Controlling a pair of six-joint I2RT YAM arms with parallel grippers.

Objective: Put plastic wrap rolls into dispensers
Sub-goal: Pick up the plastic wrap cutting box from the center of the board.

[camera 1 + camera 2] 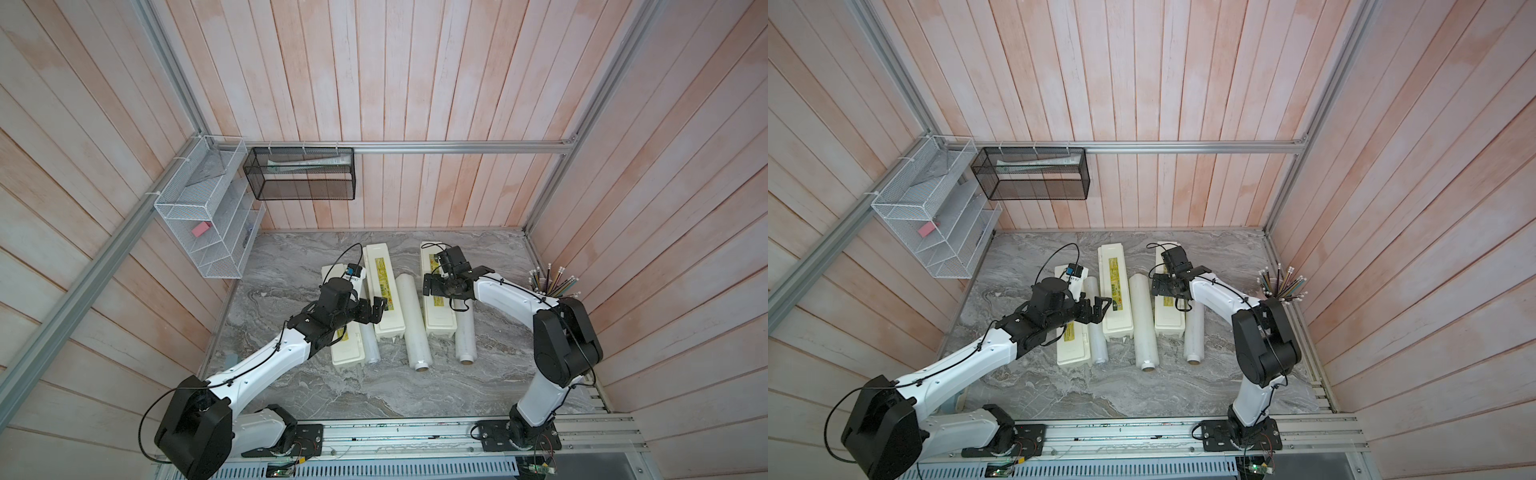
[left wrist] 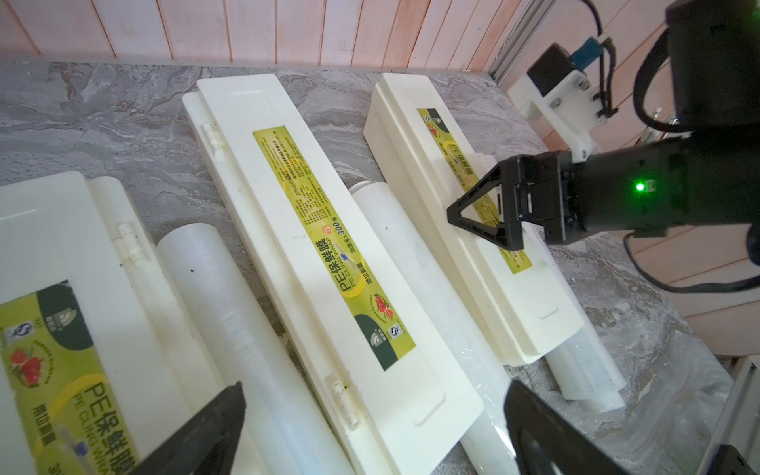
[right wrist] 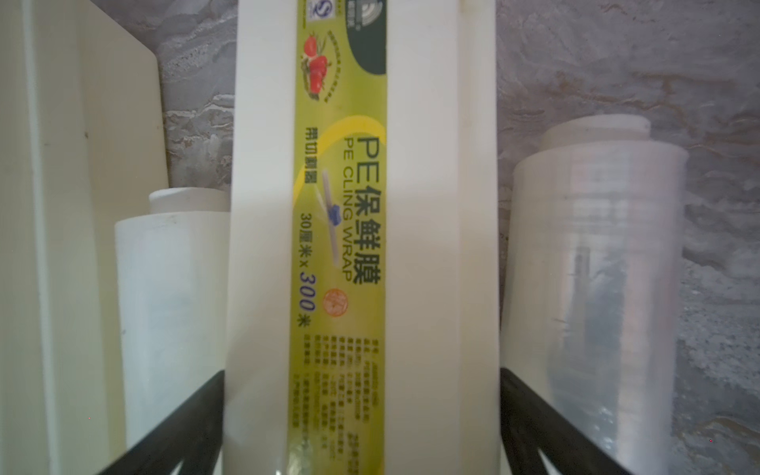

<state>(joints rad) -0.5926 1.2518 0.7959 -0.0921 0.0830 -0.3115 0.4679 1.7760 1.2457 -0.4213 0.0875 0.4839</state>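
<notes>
Three cream dispensers lie side by side on the marble table, lids closed: left (image 1: 347, 347), middle (image 1: 384, 291), right (image 1: 438, 316). A plastic wrap roll rests to the right of each: left (image 1: 369, 340), middle (image 1: 412, 320), right (image 1: 465, 332). My left gripper (image 1: 376, 309) (image 2: 378, 444) hangs open above the left roll (image 2: 214, 312) and the middle dispenser (image 2: 312, 246), holding nothing. My right gripper (image 1: 430, 286) (image 3: 362, 427) is open over the right dispenser (image 3: 362, 205), a finger on each side of it. The left wrist view shows its fingers (image 2: 473, 214) just above that lid.
A cup of pencils (image 1: 552, 282) stands at the table's right edge beside the right arm. A white wire rack (image 1: 203, 224) and a black mesh basket (image 1: 299, 174) hang on the walls at back left. Wooden walls close three sides; a metal rail (image 1: 415, 432) runs along the front.
</notes>
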